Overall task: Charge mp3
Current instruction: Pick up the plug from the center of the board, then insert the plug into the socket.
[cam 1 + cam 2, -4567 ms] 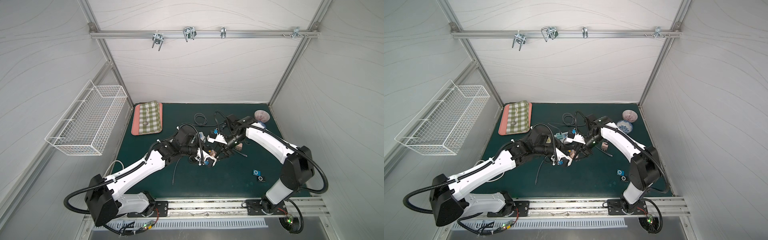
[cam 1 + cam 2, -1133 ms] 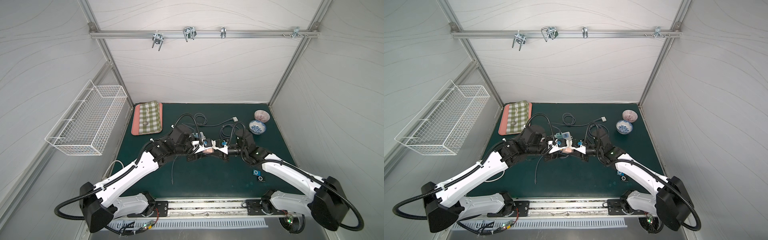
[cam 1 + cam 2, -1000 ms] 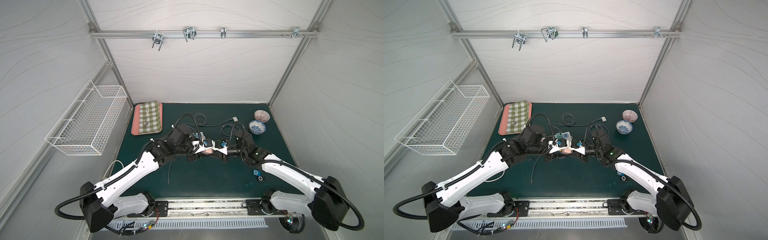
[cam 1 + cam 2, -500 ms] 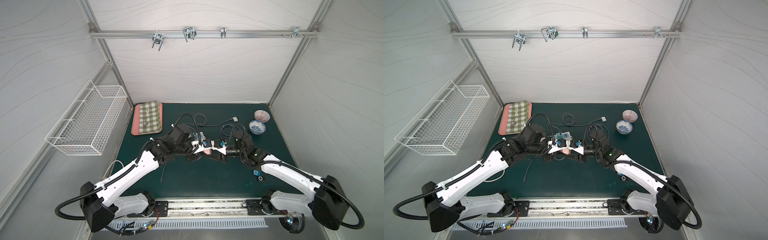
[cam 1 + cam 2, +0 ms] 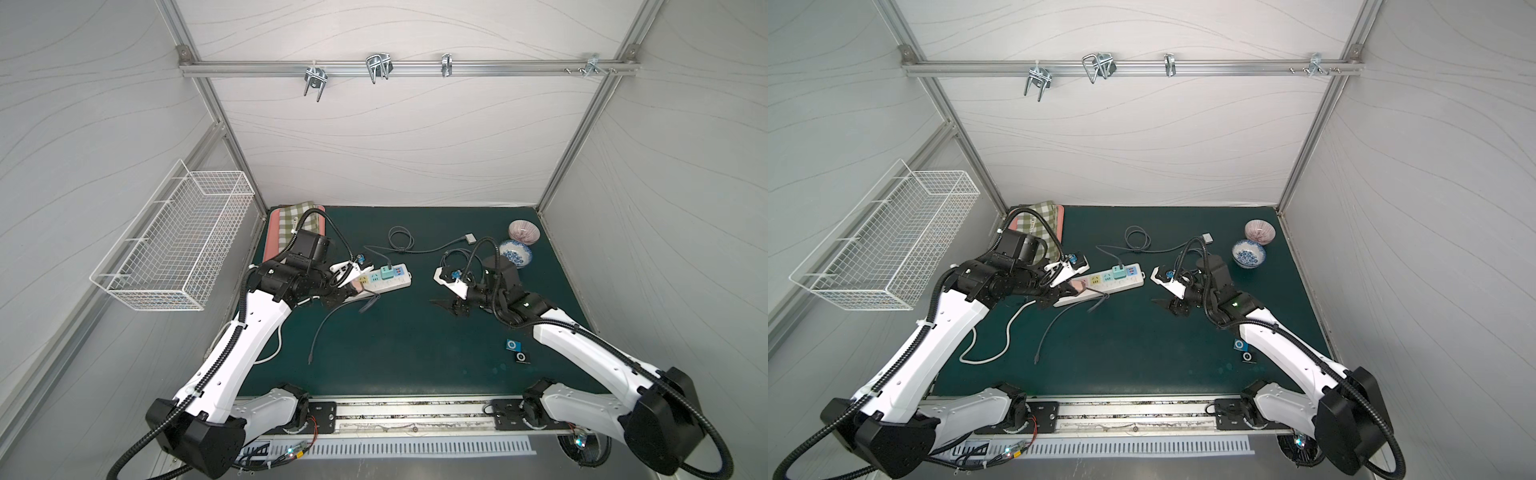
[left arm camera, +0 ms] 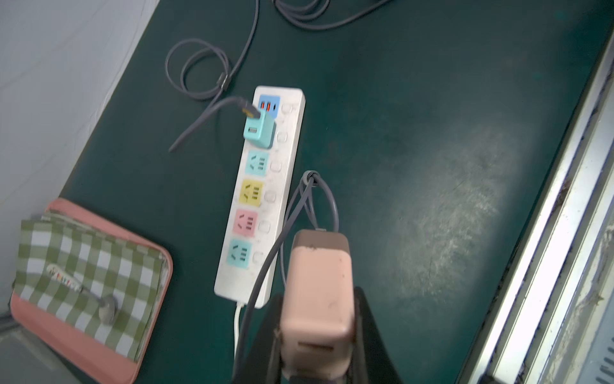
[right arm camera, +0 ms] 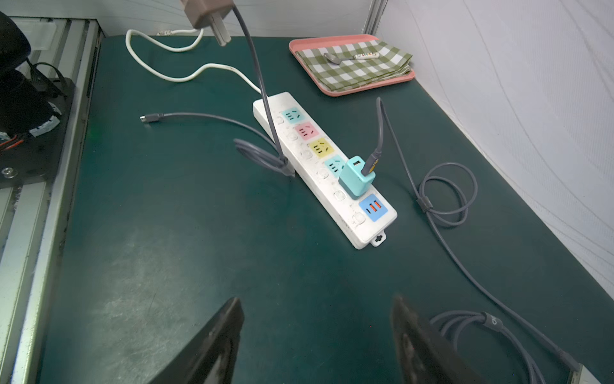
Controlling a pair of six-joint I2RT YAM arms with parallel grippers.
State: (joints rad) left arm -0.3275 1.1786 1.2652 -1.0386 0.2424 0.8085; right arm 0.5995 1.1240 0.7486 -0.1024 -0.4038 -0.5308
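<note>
Right gripper (image 7: 317, 305) has backed off, spread — pink charger (image 6: 317, 276) pinched in left gripper (image 6: 315, 349).

power strip (image 5: 395, 282), mp3 player (image 5: 514, 344), blue bowl (image 5: 515, 254)

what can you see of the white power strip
The white power strip is a long plastic bar flat on the green mat. It has teal, pink, yellow and teal sockets free, a teal adapter plugged into the next one, and a blue USB panel at the end with the mounting tab. A button sits beside each. A white cord leaves the other end. The pink charger's grey cable lies against one side.
</note>
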